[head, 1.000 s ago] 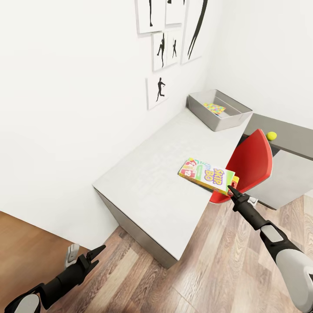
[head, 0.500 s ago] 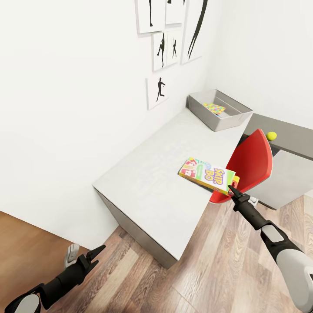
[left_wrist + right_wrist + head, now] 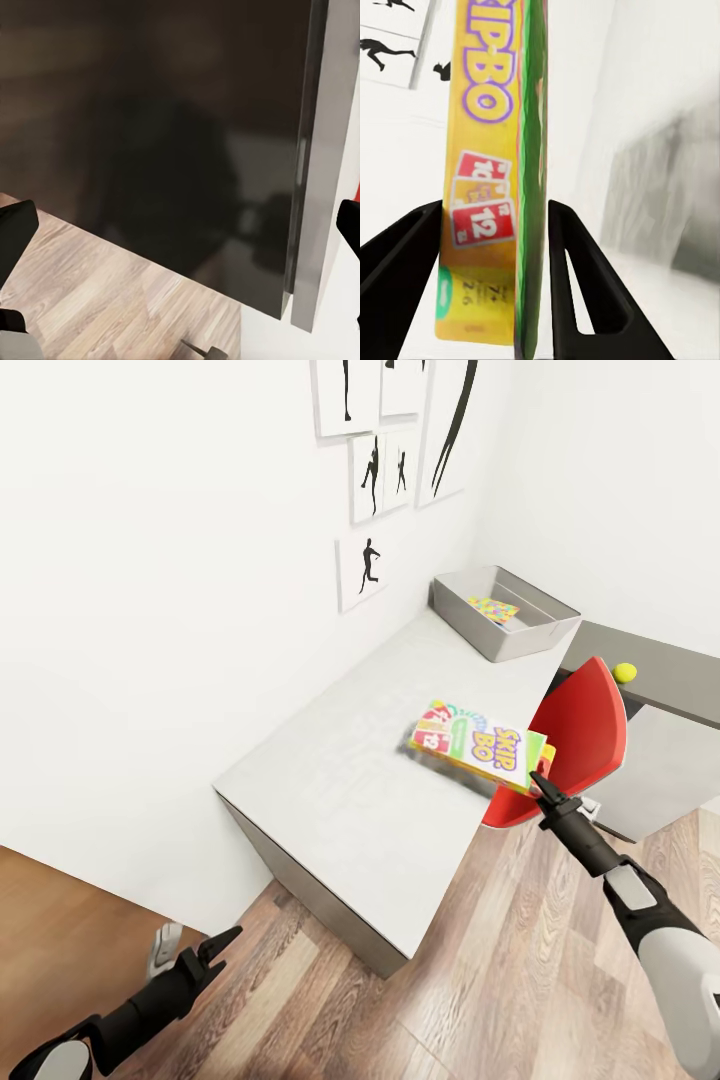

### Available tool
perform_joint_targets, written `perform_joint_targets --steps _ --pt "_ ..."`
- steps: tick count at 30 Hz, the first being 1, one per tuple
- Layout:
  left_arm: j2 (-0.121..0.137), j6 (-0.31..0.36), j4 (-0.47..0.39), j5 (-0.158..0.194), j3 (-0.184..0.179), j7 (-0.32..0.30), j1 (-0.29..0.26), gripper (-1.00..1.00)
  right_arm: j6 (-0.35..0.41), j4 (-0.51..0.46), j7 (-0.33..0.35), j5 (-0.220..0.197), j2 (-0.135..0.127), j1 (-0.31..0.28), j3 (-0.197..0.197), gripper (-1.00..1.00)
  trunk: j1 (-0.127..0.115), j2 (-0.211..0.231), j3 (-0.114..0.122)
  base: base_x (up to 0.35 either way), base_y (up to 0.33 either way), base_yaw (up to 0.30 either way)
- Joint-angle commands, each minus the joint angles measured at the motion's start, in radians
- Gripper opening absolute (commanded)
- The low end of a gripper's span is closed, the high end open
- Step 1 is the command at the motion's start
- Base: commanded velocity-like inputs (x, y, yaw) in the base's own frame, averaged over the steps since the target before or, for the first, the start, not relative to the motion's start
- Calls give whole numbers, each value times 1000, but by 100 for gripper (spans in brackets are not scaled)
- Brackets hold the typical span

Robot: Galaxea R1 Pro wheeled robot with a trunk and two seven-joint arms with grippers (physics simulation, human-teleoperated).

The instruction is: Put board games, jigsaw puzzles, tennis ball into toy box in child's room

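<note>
The green "Skip-Bo" board game [image 3: 478,744] hangs just above the table [image 3: 330,790], casting a blurred shadow on it. My right gripper [image 3: 540,778] is shut on its near end. In the right wrist view the box [image 3: 495,187] stands edge-on between the two black fingers [image 3: 577,277]. The grey toy box [image 3: 470,625] sits at the table's far end against the wall, with one jigsaw puzzle [image 3: 493,609] lying inside. The tennis ball [image 3: 625,672] rests on a grey surface past the chair. My left gripper [image 3: 225,943] hangs open low beside the table's near end.
A red chair [image 3: 570,735] stands at the table's right edge, right beside my right gripper. The table's dark side panel [image 3: 172,150] faces the left wrist camera, above wood-plank floor [image 3: 480,970]. White walls with black silhouette pictures [image 3: 362,570] close off the far side.
My right gripper has lifted the Skip-Bo box off the table and carried it slightly up and to the right. The left arm has stayed put.
</note>
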Motion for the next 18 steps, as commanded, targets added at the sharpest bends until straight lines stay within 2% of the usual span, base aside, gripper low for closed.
perform_joint_targets --steps 1,5,9,18 --pt "0 7 0 2 2 -2 0 100 7 1 3 -2 0 -1 -2 -100 0 -1 -1 0 0 0" --pt "0 6 0 2 2 -2 3 100 60 -42 24 -2 -6 0 46 -100 0 -1 -1 0 0 0" --pt "0 6 0 2 2 -2 4 100 101 -89 30 -2 -8 4 67 -100 0 -1 -1 0 0 0" --pt "-1 5 0 3 0 -2 5 100 143 -188 35 -2 -8 41 85 -100 0 -1 -1 0 0 0"
